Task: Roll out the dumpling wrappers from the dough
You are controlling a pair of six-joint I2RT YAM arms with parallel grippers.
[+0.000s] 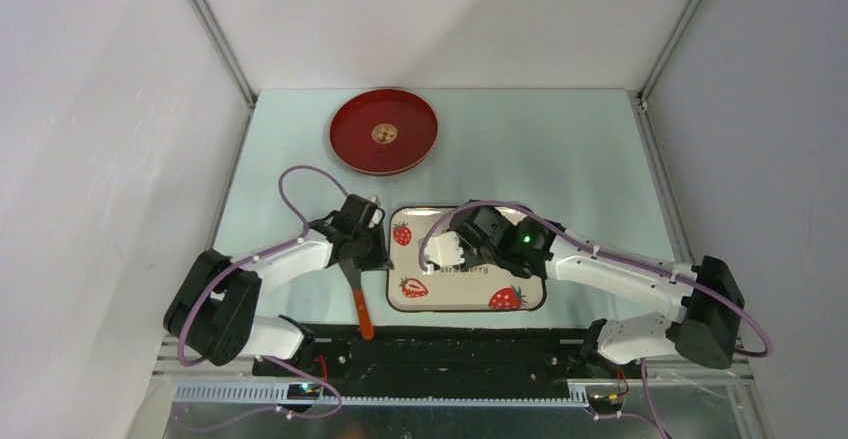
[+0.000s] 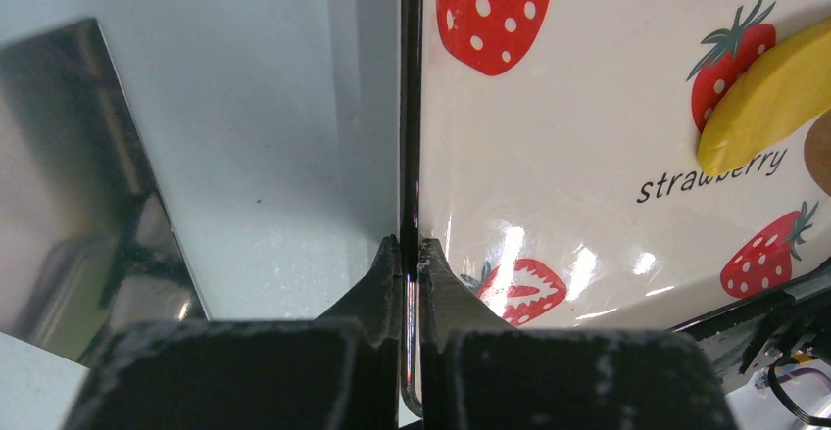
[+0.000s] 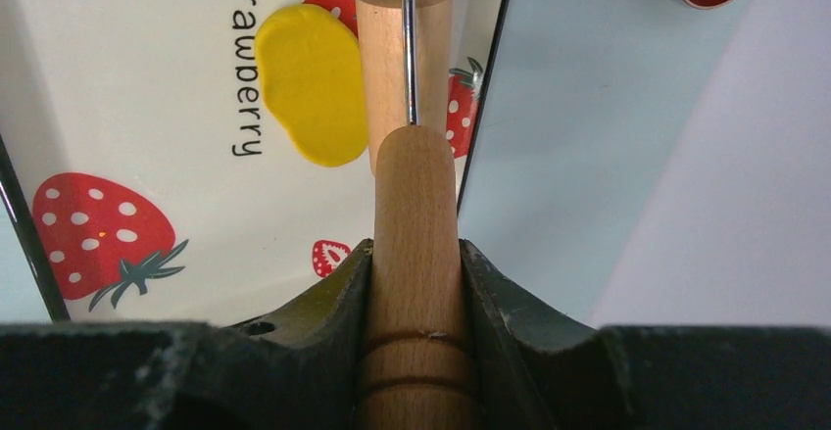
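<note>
The right gripper (image 3: 415, 254) was pinched tight around the wooden handle (image 3: 416, 195) of a small roller (image 3: 390, 77). A thin metal rod ran from the handle to the wooden roll in front. The roll sat at the edge of the dough (image 3: 312, 82). It was touching the side or lying just over it, and I could not tell which. The dough was a flat yellow oval patch on the strawberry tray (image 3: 118, 87), next to the printed word.

The left gripper (image 2: 410, 249) was pressed together on what looked like the tray's left rim. The thin dark edge ran in between its fingers. I think this was to stop the tray from sliding. Close by on the bench (image 1: 560, 149) lay a tool (image 1: 363, 314) with an orange handle. The red plate (image 1: 384, 131) was well apart, at the far side.

The step in hand looked like rolling the dough flat. To do it well, the roll should go right over the middle of the patch, not only along its edge. The push down should be soft and even, so the dough ends up thin all over. Rolling one way and then the other would help. The dough was soft and might stick to the roll and lift up, so slow moves would be best. The tray should be held firm while the roll moves.
</note>
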